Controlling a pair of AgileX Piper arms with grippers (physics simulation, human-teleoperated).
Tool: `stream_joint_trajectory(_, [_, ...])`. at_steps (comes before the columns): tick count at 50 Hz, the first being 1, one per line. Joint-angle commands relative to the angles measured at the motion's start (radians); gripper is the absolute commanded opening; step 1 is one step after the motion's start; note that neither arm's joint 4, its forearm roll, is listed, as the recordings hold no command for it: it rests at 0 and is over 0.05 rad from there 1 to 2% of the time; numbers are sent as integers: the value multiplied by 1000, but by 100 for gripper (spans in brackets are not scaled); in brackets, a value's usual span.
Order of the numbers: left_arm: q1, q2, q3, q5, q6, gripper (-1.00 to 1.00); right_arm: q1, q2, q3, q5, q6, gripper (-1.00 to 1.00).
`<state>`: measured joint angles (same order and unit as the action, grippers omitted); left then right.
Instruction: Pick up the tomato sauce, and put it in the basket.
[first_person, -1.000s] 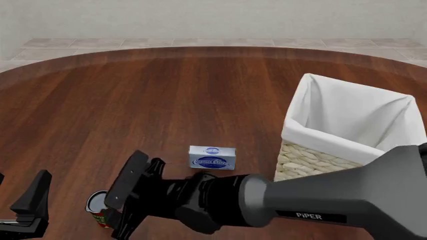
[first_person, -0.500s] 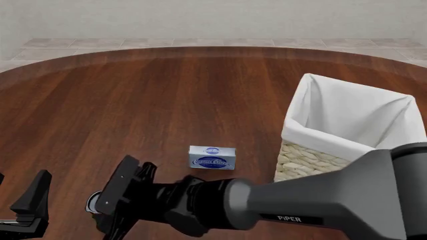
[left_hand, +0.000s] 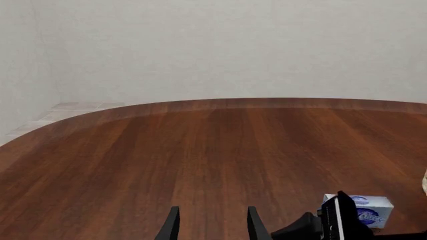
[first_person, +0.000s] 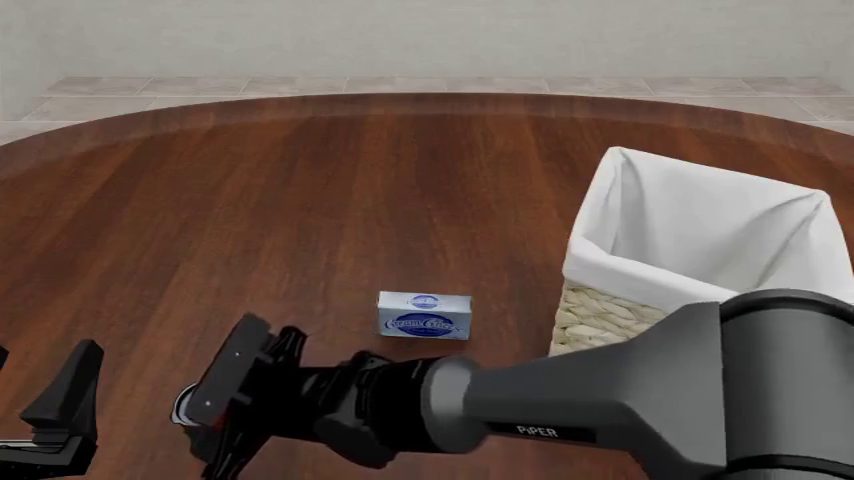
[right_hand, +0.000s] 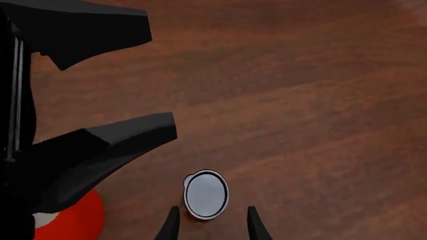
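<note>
1. Over the last second I have brought the right gripper (first_person: 220, 405) lower and further left in the front view; it now hides nearly all of the can (right_hand: 205, 195), so the approach is closing and the grasp is not yet made.
2. Right wrist view: the can stands upright on the table (first_person: 267, 200), its silver top just ahead of the two fingertips (right_hand: 171, 227); jaws parted about can-wide, holding nothing.
3. Left gripper (left_hand: 210, 225) idle at the near left edge, parted, empty.
4. Blue box (first_person: 424, 315) beyond the can; basket (first_person: 694, 250) far right, well apart.
</note>
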<state>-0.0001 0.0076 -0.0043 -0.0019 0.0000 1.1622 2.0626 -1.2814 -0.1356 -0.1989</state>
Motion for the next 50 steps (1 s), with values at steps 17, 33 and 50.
stream_joint_trajectory(17, [0,0,0,0,0,100,3,67,-43,-10,12,100])
stream_joint_trajectory(33, [0,0,0,0,0,100,17,91,-53,-20,27,100])
stream_joint_trajectory(50, [0,0,0,0,0,100,21,121,-71,-22,37,100])
